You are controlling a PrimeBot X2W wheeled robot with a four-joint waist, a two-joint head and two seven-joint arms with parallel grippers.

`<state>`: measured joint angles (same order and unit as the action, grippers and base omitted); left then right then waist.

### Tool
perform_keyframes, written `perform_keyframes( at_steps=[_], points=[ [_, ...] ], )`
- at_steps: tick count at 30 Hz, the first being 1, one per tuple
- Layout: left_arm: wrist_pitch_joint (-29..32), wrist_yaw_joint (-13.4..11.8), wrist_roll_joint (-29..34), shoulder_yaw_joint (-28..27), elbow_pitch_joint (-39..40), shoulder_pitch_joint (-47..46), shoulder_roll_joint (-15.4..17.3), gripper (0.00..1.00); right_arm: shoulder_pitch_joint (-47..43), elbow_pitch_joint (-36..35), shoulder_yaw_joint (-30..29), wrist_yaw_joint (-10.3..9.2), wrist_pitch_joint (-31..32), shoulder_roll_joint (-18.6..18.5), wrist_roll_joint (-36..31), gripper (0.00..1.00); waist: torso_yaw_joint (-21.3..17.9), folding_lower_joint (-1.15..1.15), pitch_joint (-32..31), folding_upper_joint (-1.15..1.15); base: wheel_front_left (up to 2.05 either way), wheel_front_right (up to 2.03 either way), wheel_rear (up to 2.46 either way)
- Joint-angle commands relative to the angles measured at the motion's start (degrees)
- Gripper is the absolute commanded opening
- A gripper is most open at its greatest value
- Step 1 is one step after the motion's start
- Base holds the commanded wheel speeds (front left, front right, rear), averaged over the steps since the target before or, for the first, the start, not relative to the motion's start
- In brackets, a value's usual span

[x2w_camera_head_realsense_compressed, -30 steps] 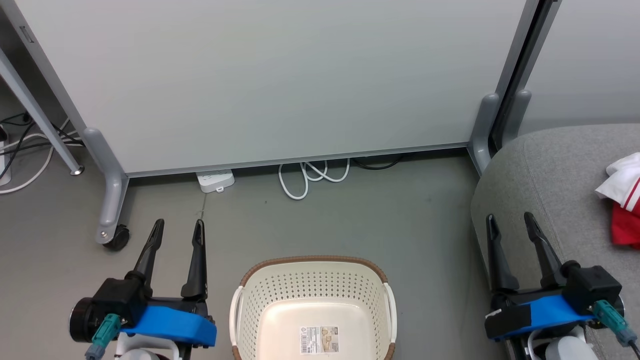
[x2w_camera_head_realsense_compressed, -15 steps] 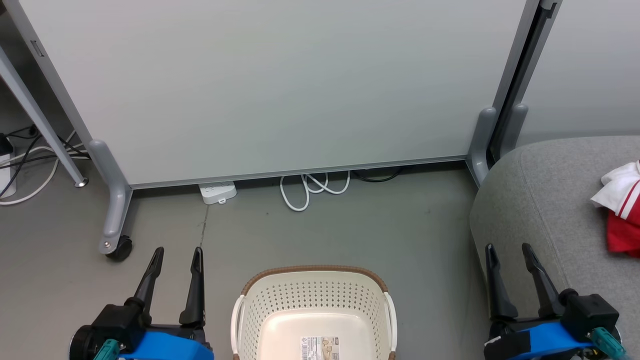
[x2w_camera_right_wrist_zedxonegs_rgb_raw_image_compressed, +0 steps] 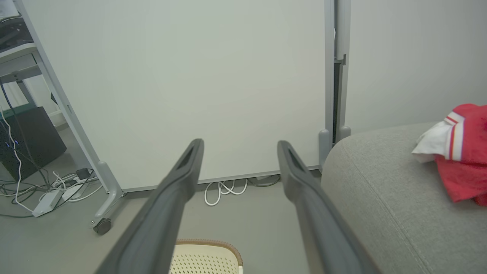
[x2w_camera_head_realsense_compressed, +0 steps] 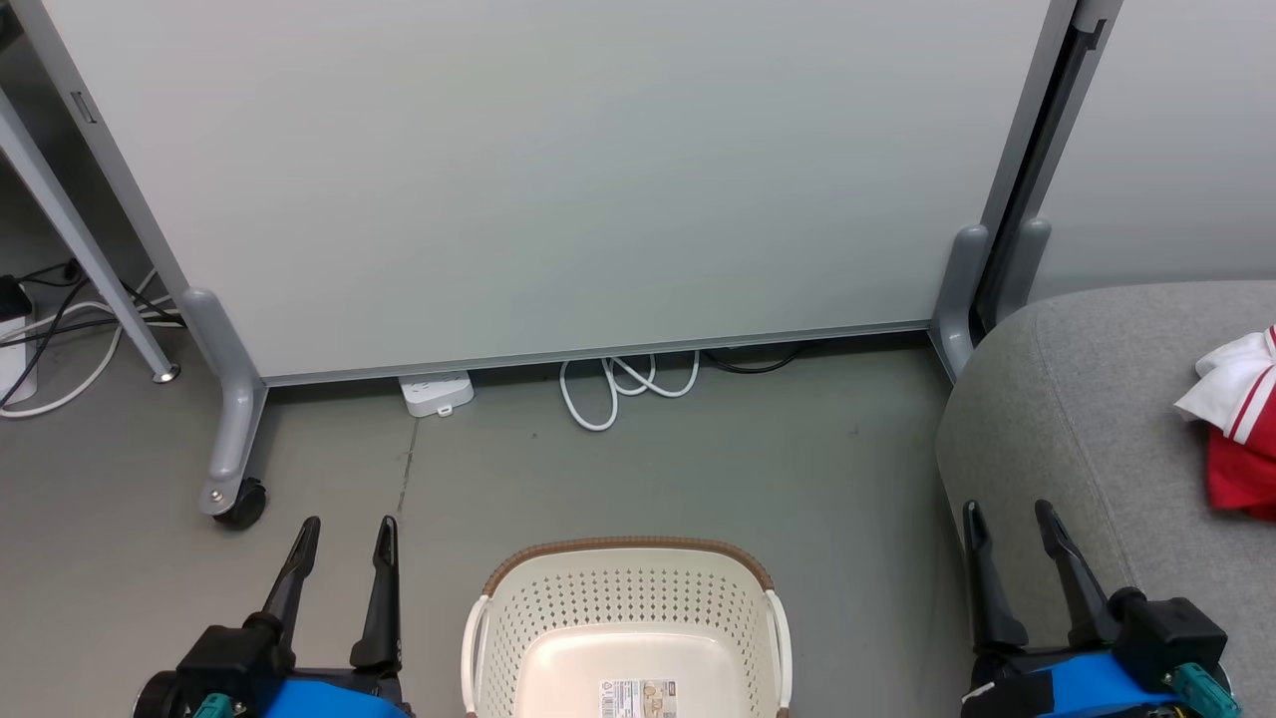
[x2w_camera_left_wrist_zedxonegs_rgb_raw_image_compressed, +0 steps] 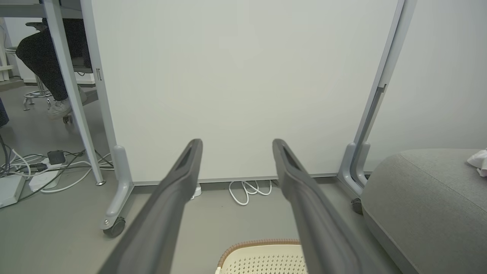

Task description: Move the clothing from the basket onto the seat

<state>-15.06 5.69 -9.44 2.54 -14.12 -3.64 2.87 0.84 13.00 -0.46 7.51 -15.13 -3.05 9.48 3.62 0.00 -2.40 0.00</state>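
Jaws of the 2 grippers stand wide apart and hold nothing. The left gripper (x2w_camera_head_realsense_compressed: 349, 524) hangs over the floor (x2w_camera_head_realsense_compressed: 698, 459) just left of the basket (x2w_camera_head_realsense_compressed: 628, 546). The right gripper (x2w_camera_head_realsense_compressed: 1005, 509) is at the near edge of the seat (x2w_camera_head_realsense_compressed: 1077, 399). On the basket's bottom lies a paper label (x2w_camera_head_realsense_compressed: 638, 696). The clothing (x2w_camera_head_realsense_compressed: 1241, 439), red with white trim, lies on the seat, well apart from the basket.

Everything is lit brightly and evenly by soft, diffuse light, and no glare is seen on the pale partition panel (x2w_camera_head_realsense_compressed: 598, 179). Only faint, soft-edged shadows are cast on the grey floor (x2w_camera_head_realsense_compressed: 698, 469), deepest along the panel's lower edge. The head view is rendered sharply. In the wrist views the near fingers (x2w_camera_left_wrist_zedxonegs_rgb_raw_image_compressed: 167, 213) are softened at the bottom edge, and the straight posts (x2w_camera_left_wrist_zedxonegs_rgb_raw_image_compressed: 76, 99) are tilted by wide-angle distortion near the sides.
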Motion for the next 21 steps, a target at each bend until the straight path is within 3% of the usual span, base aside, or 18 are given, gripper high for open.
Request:
perform_keyframes(
  at_steps=[1, 6, 21],
  points=[
    [0.0, 0.0, 0.0, 0.0, 0.0, 0.0, 0.0, 0.00, 0.0, 0.0, 0.0, 0.00, 0.0, 0.0, 0.1, 0.00, 0.0, 0.00, 0.0, 0.00, 0.00, 0.00, 0.00],
    [0.4, 0.0, -0.3, -0.1, -2.2, 1.0, -0.2, 0.00, -0.5, 2.0, 0.0, 0.01, 0.1, 0.0, 0.3, 0.00, 0.0, 0.00, -0.1, 0.00, 0.00, 0.00, 0.00],
    [4.7, 0.4, -16.6, -2.0, -1.8, 0.0, -0.2, 0.00, 0.8, 1.8, -1.3, 0.00, 4.4, 0.1, 16.6, 0.00, -0.5, 0.00, 0.3, 0.00, 0.00, 0.00, 0.00]
  ],
)
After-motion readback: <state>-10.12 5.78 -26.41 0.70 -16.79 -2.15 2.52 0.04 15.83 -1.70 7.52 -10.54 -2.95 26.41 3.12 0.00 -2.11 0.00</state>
